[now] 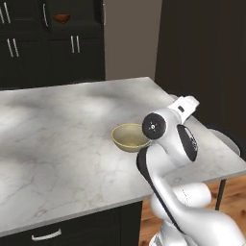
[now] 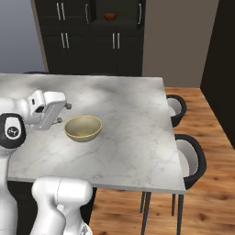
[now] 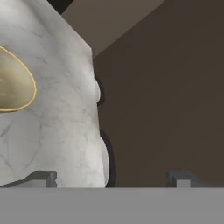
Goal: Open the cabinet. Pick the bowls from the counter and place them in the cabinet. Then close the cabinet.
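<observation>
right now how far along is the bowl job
About halfway. The cabinet stands open and the reddish-brown bowl already sits on its shelf. The cream bowl is still on the marble counter. The claw is open and empty beside it, gripping nothing. Left: pick that bowl up, shelve it, then close the doors.

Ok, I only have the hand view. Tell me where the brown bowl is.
Observer: The reddish-brown bowl sits on a shelf inside the cabinet, beyond the counter.
Operator: Now give me the cream one in full.
Observer: The cream bowl stands upright and empty on the counter, apart from the open gripper.
Operator: Report anything beside the counter.
Observer: Two dark chairs stand at its edge on the robot's right.
</observation>
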